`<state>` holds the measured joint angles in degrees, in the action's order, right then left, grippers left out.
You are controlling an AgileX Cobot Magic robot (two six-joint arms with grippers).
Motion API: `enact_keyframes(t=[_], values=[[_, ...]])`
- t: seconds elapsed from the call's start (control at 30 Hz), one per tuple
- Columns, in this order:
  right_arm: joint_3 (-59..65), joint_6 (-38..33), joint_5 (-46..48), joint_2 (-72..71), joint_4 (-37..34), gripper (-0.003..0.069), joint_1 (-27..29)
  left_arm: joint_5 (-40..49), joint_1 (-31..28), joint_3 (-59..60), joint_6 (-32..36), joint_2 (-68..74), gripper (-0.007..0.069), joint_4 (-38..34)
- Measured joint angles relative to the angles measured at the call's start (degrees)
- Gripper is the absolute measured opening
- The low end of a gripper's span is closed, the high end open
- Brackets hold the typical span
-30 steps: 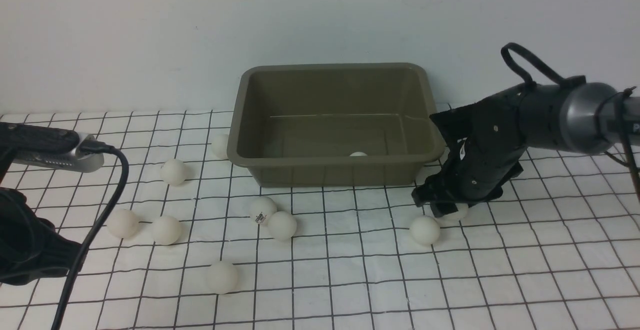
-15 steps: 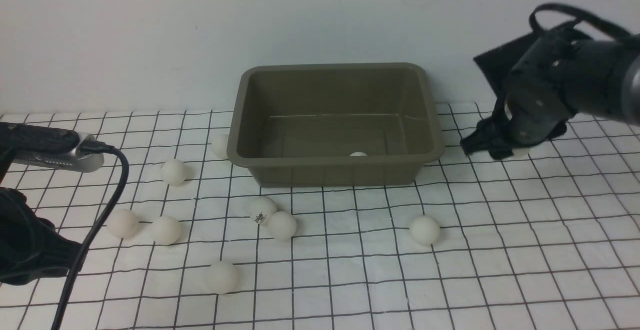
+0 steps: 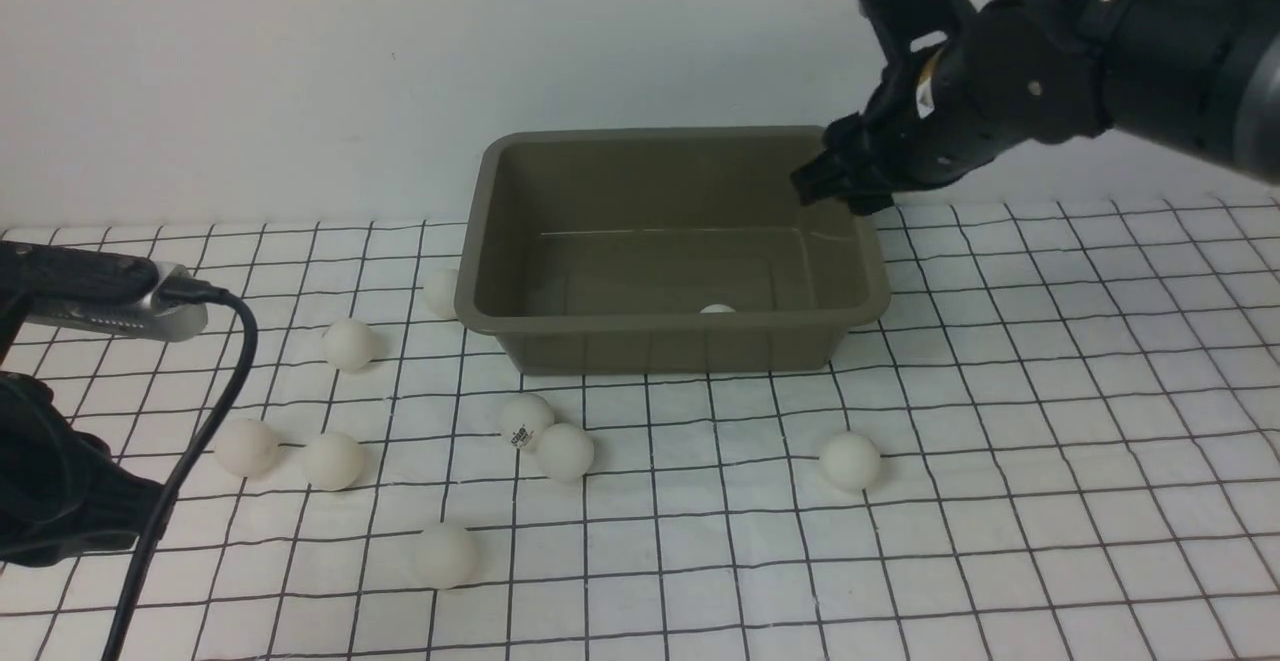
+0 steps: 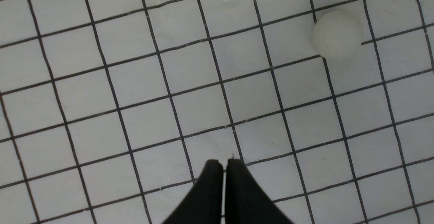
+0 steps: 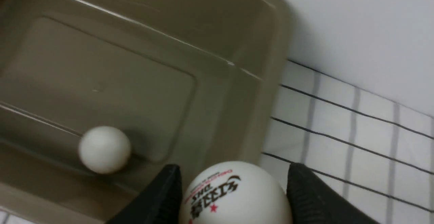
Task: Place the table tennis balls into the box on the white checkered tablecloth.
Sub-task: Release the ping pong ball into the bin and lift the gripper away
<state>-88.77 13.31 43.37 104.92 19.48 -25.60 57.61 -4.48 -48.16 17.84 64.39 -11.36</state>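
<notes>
1. Since a second ago, the right gripper (image 3: 848, 193) has risen from the white checkered tablecloth (image 3: 1050, 441) near the box's right front corner. It has swung up to the far right corner of the box (image 3: 660, 346). One ball that lay under it is gone from the cloth. The loose balls have not shifted.
2. Its fingers are closed on a printed ball (image 5: 234, 197), logo facing the wrist camera, one finger on each side.
3. The left gripper (image 4: 222, 164) hangs above bare cloth on the robot's left, fingers pressed together and empty.
4. Risk: in the right wrist view the printed ball sits over the box's right wall and rim, not over the floor. Released here, it could strike the rolled rim and bounce out onto the cloth or toward the back wall. Judged from that view, a further move inward seems needed first.
5. Risk: the ball is light and the box floor hard, so a drop from this height may rebound. It may also knock the lone ball (image 3: 716, 308) lying by the near wall.
6. Count of table tennis balls (image 3: 348, 344): ten.
   - Eight are on the cloth, one of them tucked against the box's left side.
   - One is in the box.
   - One is held.
7. One box, one cloth, two grippers.
</notes>
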Motion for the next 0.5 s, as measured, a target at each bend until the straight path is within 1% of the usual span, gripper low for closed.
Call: enact_keyframes(t=[0.2,0.5], values=[[0.0,-0.8,-3.8,5.8,-2.2,0.0363,-2.0,0.0,0.0,0.0,0.0,0.0,-0.0004,0.1],[0.0,-1.4,-9.4,10.9,-4.3,0.0363,-2.0,0.0,0.0,0.0,0.0,0.0,-0.0004,0.1]])
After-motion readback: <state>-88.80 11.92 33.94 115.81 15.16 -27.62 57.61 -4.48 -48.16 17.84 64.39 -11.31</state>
